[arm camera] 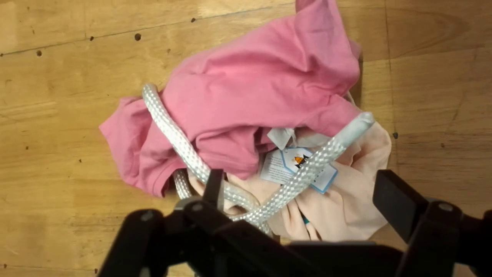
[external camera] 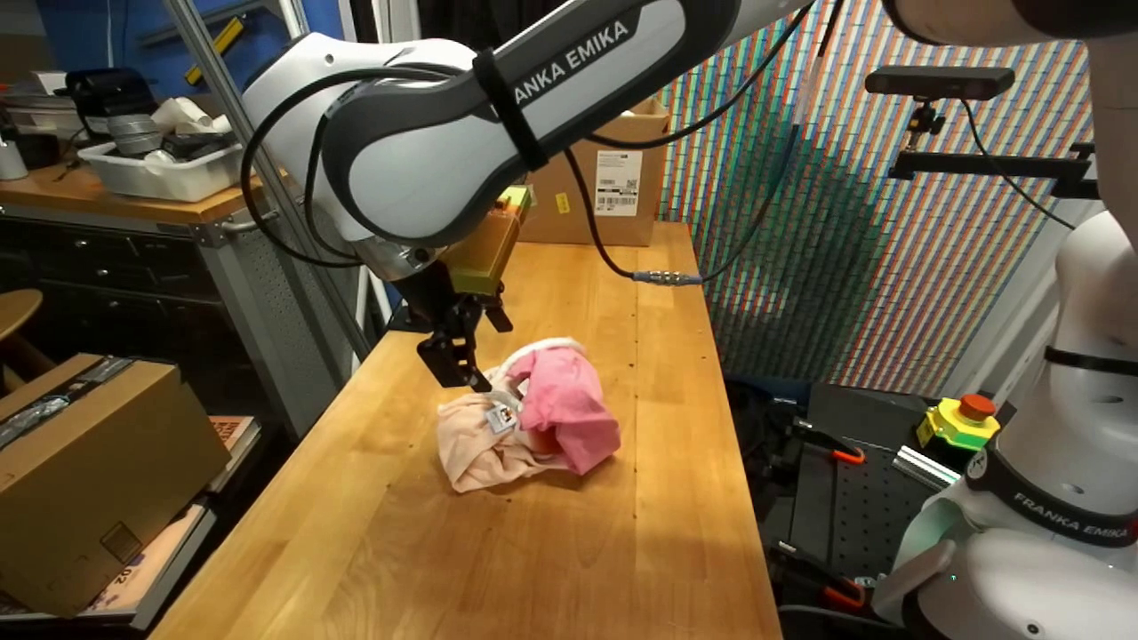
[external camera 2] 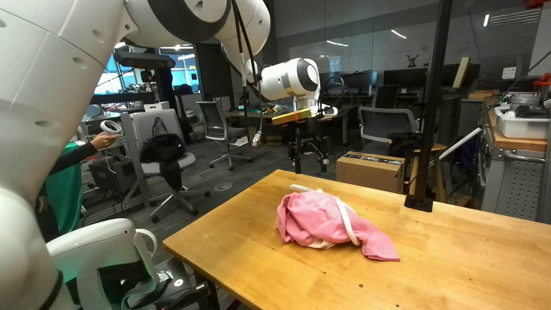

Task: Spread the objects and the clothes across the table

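Note:
A pink cloth (external camera: pixel 569 404) lies bunched on the wooden table (external camera: pixel 533 569), partly over a peach cloth (external camera: pixel 480 449). Both show in the wrist view, pink (arm camera: pixel 246 88) and peach (arm camera: pixel 346 204). A white braided rope (arm camera: pixel 292 184) loops over the cloths and crosses paper tags (arm camera: pixel 326 180). The rope also shows in an exterior view (external camera 2: pixel 345 217). A small teal patch (arm camera: pixel 305 219) shows in a peach fold; the rest of it is hidden. My gripper (external camera: pixel 494 357) is open and empty above the peach side. Its fingers (arm camera: pixel 300 184) are wide apart in the wrist view.
A cardboard box (external camera: pixel 613 196) stands at the table's far end. A dark post (external camera 2: pixel 418 203) is fixed at the table edge. Another cardboard box (external camera: pixel 107 480) stands beside the table. A white robot body (external camera: pixel 1040 533) is across the table. A person's hand (external camera 2: pixel 104 140) holds a controller.

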`<action>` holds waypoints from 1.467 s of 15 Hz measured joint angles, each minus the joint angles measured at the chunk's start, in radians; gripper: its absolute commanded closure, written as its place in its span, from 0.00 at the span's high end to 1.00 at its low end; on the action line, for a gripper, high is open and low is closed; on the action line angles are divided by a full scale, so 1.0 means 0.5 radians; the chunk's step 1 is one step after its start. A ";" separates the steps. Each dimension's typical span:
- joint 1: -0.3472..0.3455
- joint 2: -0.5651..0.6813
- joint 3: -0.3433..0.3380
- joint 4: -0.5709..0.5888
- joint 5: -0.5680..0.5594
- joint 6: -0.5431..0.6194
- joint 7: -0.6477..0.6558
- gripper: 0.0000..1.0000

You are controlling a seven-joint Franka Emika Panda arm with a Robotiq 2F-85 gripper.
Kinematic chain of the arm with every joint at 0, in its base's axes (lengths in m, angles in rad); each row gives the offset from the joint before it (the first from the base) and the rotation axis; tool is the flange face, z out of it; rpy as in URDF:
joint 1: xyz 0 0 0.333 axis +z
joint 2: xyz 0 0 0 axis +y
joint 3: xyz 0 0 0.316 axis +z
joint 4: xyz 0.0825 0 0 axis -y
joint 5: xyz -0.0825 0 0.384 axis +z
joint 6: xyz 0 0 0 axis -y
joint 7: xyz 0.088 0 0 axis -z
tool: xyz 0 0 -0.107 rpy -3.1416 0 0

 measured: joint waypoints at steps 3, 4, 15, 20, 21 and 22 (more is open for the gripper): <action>0.000 0.060 -0.013 0.056 0.042 -0.036 0.014 1.00; 0.000 0.075 -0.013 0.069 0.060 -0.047 0.017 1.00; 0.004 0.191 -0.017 0.118 0.193 -0.108 0.096 1.00; 0.004 0.237 -0.042 0.125 0.193 -0.108 0.097 1.00; 0.004 0.245 -0.048 0.125 0.193 -0.108 0.097 1.00; 0.004 0.252 -0.054 0.126 0.193 -0.108 0.097 1.00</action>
